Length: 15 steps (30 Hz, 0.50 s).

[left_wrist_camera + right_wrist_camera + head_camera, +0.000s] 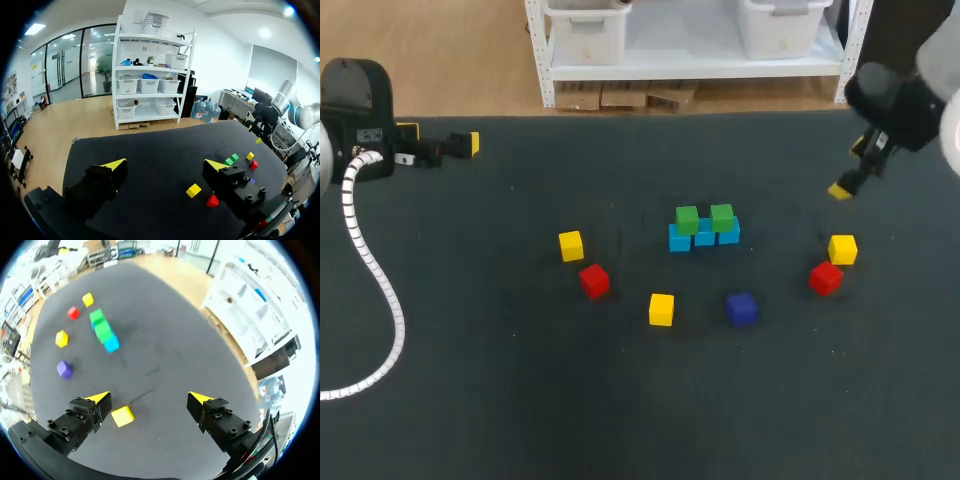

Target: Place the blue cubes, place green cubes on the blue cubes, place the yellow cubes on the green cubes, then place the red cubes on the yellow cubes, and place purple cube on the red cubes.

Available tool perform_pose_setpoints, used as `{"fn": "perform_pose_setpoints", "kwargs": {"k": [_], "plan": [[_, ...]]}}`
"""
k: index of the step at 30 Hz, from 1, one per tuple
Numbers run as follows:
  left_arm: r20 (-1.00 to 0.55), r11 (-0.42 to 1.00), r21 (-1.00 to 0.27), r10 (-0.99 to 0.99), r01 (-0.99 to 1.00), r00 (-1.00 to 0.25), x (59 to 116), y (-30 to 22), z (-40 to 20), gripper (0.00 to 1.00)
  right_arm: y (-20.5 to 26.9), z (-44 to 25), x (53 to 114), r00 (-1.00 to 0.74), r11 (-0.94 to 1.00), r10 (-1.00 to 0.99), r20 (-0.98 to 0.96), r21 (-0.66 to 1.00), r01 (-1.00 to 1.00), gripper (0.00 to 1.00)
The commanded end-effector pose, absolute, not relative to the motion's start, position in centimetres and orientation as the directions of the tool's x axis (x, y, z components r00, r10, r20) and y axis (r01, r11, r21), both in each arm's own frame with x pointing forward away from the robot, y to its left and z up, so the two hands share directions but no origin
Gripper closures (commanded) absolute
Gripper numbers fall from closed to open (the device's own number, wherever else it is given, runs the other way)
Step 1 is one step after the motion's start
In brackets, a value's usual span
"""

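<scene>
far over on the left side, by the back edge of the table [470, 400], the left gripper [165, 164] sits with its two fingers spread wide and nothing between them. next come the left yellow cube [571, 245], the left red cube [594, 281] and the middle yellow cube [661, 309], each alone on the table. past them the blue cubes [704, 236] stand in a row, touching, with two green cubes [687, 219] on top. the purple cube [741, 308] lies in front of that row. further right are the right red cube [826, 277] and the right yellow cube [842, 249], close together. the right gripper [150, 397] hangs in the air near them, fingers spread, holding nothing. the yellow cube is close by one finger, not in the middle. i think the yellow step comes next. to do it well, the gripper should slide over until the cube is right between its fingers, come straight down without bumping the red one, squeeze softly, then set it flat on the green cubes so the pile does not tip.
</scene>
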State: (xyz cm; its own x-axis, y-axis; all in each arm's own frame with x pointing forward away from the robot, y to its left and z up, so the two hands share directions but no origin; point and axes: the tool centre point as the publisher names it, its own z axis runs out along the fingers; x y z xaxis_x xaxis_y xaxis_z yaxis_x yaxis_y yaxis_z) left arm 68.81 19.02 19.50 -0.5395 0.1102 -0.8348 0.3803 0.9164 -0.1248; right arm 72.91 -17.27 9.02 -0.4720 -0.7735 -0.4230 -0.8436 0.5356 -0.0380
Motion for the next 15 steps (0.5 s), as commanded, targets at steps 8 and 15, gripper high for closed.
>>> {"fn": "perform_pose_setpoints", "kwargs": {"k": [8,15], "plan": [[-0.837,0.903,-0.142,0.11,0.406,-0.536,68.9,19.4,19.4,0.0,-17.1,14.9,74.7,-0.416,0.594,-0.714,-0.563,-0.173,-0.786,0.0],[-0.837,0.903,-0.142,0.11,0.406,-0.536,68.9,19.4,19.4,0.0,-17.4,18.8,76.9,-0.404,0.631,-0.692,-0.599,-0.231,-0.74,0.0]]}}
